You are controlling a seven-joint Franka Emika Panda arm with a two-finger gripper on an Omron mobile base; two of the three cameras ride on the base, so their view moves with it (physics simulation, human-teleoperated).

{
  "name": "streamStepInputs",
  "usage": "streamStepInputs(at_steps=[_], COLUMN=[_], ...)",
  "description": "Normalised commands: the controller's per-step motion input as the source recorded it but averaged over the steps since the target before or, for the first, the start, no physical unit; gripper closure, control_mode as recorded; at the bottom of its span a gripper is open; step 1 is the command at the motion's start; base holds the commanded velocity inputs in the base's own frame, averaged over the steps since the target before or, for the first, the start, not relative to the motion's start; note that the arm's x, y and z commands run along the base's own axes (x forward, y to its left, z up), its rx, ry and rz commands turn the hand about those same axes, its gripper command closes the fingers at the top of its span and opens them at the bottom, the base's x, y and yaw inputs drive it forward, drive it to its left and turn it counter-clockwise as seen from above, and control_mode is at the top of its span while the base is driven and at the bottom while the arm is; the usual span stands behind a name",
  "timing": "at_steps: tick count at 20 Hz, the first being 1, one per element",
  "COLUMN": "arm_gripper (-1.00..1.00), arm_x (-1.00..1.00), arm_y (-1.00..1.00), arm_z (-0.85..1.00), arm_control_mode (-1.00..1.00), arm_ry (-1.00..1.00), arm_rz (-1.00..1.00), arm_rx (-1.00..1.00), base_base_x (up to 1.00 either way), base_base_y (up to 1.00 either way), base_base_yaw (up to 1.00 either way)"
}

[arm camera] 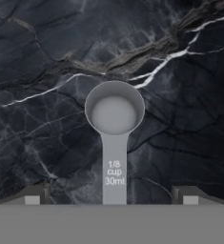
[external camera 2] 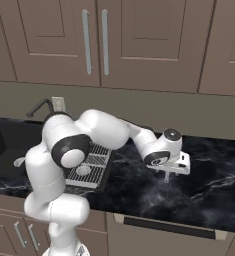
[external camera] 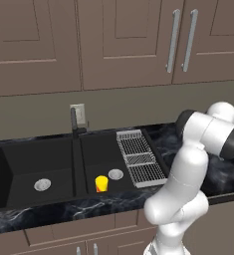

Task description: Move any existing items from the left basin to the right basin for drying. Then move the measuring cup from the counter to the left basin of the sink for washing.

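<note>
Grey metal measuring cup (arm camera: 114, 138) lies flat on the black marble counter (arm camera: 46, 57), handle between the gripper's (arm camera: 111, 196) spread, empty fingertips (arm camera: 32, 196), lined up for pinching; yellow cup (external camera: 102, 183) already sits in the narrower right basin (external camera: 96, 154).

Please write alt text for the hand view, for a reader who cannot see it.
A small grey measuring cup lies on the black marble counter, its round bowl uppermost in the picture and its straight handle, marked 1/8 cup 30ml, running down the middle. The open pincer hovers above, one dark fingertip on either side of the handle.
</note>
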Motion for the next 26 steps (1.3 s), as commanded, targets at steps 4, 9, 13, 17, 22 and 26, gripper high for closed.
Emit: streamStepInputs(at_steps=[4, 9, 13, 17, 22, 26], arm_gripper=[-1.00, -1.00, -1.00, -1.00, 1.00, 1.00], arm_x=[0.10, 0.14, 0.10, 0.06, 0.10, 0.07], arm_y=[-0.03, 0.00, -0.01, -0.01, 0.00, 0.00], arm_z=[-0.09, -0.13, -0.14, -0.15, -0.20, -0.08], arm_control_mode=[-1.00, -1.00, -1.00, -1.00, -1.00, -1.00], arm_ry=[0.00, 0.00, 0.00, 0.00, 0.00, 0.00], arm_rz=[0.01, 0.01, 0.01, 0.01, 0.00, 0.00], arm_rx=[0.00, 0.00, 0.00, 0.00, 0.00, 0.00], base_base_x=[0.00, 0.00, 0.00, 0.00, 0.00, 0.00], base_base_y=[0.00, 0.00, 0.00, 0.00, 0.00, 0.00], base_base_yaw=[0.00, 0.00, 0.00, 0.00, 0.00, 0.00])
